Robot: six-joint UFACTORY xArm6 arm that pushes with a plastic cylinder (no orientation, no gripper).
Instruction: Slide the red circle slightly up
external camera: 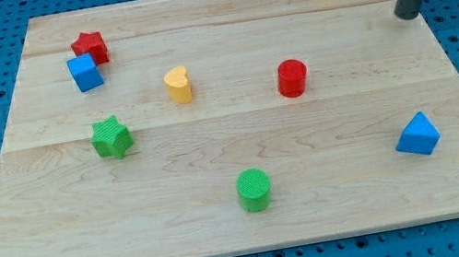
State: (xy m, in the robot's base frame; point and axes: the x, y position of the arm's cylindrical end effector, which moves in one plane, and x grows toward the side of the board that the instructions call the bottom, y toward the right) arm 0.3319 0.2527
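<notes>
1. The red circle (292,78), a short cylinder of red material, stands upright on its flat end.
2. It lies a little right of the frame's centre and slightly above the middle.
3. It rests on the pale wooden board, apart from every other block.
</notes>
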